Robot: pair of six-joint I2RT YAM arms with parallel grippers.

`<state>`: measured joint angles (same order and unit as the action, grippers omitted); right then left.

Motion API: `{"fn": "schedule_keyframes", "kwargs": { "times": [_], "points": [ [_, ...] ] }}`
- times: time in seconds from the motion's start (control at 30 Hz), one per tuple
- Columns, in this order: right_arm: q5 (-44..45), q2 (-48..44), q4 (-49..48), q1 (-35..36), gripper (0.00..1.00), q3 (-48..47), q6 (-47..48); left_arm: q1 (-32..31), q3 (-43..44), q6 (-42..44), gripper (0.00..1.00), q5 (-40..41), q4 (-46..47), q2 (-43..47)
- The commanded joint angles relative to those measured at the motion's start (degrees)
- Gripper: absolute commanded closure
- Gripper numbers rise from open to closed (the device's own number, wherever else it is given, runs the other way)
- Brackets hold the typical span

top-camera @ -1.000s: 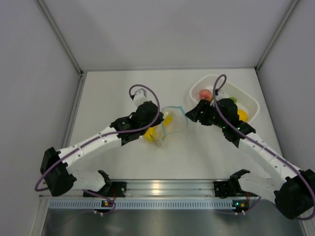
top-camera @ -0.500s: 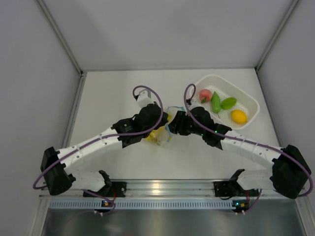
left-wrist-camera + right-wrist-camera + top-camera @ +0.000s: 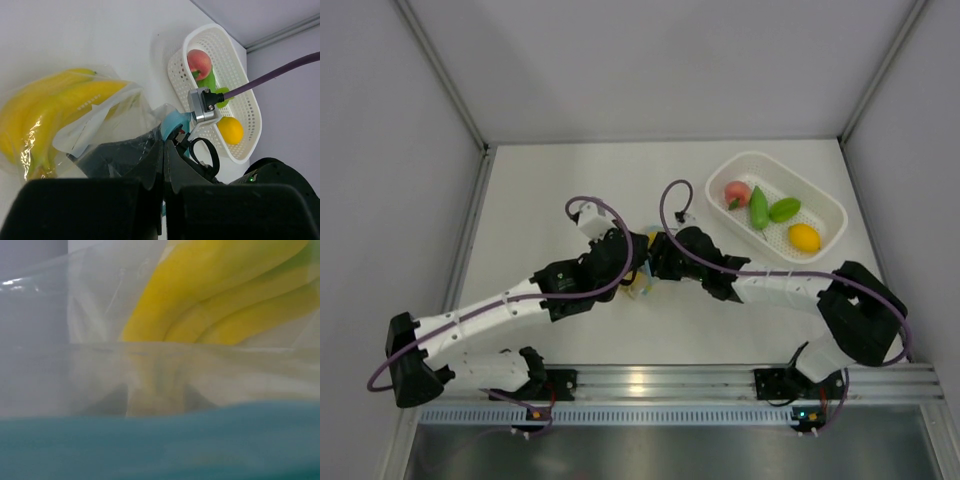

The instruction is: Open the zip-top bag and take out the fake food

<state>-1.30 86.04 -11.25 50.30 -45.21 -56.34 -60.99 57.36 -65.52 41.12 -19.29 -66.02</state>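
Right end effector is now reaching the bag at centre tabletop, away from the 2 o'clock basket; its jaws are part open. Left end effector is pinching the bag; bananas are lying inside.

Banana bunch lies in the zip-top bag, seemingly left of the basket.

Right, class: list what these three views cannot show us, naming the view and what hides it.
- Right gripper: top view, its own wrist covers the jaws.
- Zip-top bag: top view, both wrists cover nearly all of it.
- Banana bunch: left wrist view, crinkled film blurs it, left edge cuts it.
- Teal band: right wrist view, too blurred to confirm as the zip strip.
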Motion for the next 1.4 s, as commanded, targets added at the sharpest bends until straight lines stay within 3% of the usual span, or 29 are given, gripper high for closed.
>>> {"fn": "schedule_keyframes", "kwargs": {
  "times": [0.0,0.13,0.33,0.6,0.77,0.93,1.2,1.37],
  "points": [
    [6.6,1.7,-6.5,2.9,0.51,-4.0,-5.4,-1.7,-1.8,-3.7,1.0,7.4,2.3,3.3],
    [9.7,5.0,-8.4,5.4,0.51,-4.9,-8.4,-3.4,-3.2,-3.7,1.0,11.3,2.2,5.6],
    [1.7,13.4,-3.7,5.9,0.46,-13.7,-2.9,-3.5,-1.2,1.4,1.0,8.7,2.1,4.7],
    [-0.5,18.8,5.2,9.1,0.4,-19.6,4.4,-3.5,-2.3,3.9,1.0,12.6,1.4,5.5],
    [-7.1,18.3,5.4,10.2,0.36,-16.8,8.3,-3.5,-3.6,4.7,1.0,15.9,-2.1,7.2],
    [-16.6,14.3,-3.3,10.3,0.37,-10.8,8.3,-3.5,-6.2,3.5,1.0,15.3,-2.8,8.3],
    [-30.1,13.5,-7.4,11.9,0.38,-7.0,10.7,-3.5,-9.5,1.9,1.0,14.3,-2.7,10.4],
    [-27.8,10.3,-5.5,12.0,0.37,-4.1,10.1,-3.5,-9.3,2.5,1.0,12.9,-2.5,10.6]
  ]
}}
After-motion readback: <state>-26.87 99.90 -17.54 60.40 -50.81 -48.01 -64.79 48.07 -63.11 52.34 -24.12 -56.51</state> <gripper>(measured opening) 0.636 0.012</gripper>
